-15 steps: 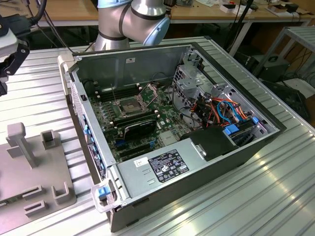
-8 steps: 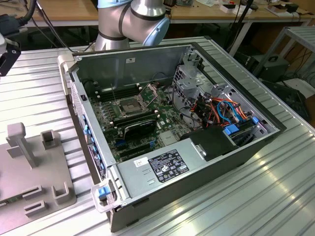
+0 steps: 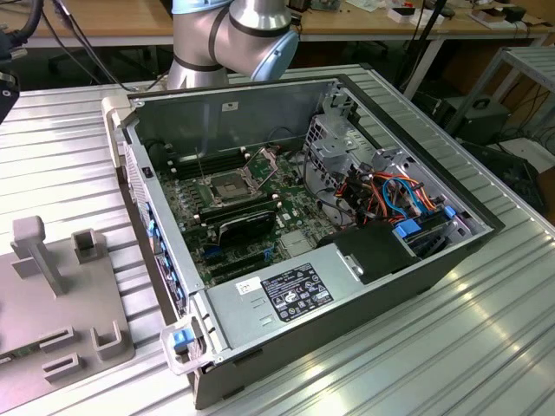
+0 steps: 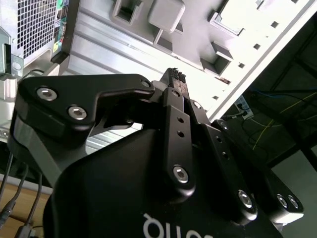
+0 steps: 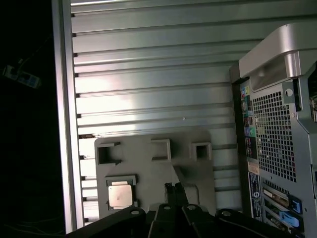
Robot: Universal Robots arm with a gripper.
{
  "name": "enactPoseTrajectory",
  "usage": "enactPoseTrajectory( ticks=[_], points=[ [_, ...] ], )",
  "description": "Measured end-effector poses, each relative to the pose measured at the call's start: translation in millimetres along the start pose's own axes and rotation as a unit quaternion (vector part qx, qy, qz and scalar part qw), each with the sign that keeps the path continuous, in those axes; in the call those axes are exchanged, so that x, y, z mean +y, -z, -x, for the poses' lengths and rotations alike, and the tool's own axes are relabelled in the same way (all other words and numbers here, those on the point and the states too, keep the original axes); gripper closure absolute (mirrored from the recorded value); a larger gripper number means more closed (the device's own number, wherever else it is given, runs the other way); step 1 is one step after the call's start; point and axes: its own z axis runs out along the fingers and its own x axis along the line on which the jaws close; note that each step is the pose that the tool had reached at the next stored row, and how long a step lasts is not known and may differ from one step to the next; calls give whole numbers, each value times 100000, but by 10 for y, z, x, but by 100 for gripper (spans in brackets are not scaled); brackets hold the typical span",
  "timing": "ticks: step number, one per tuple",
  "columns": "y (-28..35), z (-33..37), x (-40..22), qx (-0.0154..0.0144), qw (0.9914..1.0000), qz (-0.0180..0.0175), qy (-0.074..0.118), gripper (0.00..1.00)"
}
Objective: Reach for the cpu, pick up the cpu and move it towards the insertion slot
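Bulky black housing of the gripper [image 4: 173, 74] sits closest, and from it two slim fingers [image 5: 169, 191] run out to tips that look pressed together with nothing between them, though the angle is steep and a hairline gap cannot be ruled out. It hangs above a grey fixture plate [image 5: 200, 173] on the ribbed metal table [image 5: 148, 74], touching nothing. The cpu [image 5: 120, 193] lies flat in a square pocket of that plate, off to one side of the fingertips and not under them. By my reading the step in hand is the reach, and it has barely begun. Doing it well means bringing the tips squarely over the chip, parting them wider than its edges before descending, and taking it by opposite sides so it lifts level. Well apart, inside the open computer case [image 3: 225, 104], the insertion slot [image 3: 227, 186] lies with its metal frame [image 3: 260, 161] tipped up.
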Motion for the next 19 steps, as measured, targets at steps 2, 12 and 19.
enactPoseTrajectory(
  ticks=[2, 12, 19],
  points=[
    [0, -43, -6, -2, 100000, 1, 5, 89],
    [-9, -190, -89, 25, 99999, 9, 418, 89],
    [-12, -212, -99, 49, 99997, 6, 755, 89]
  ],
)
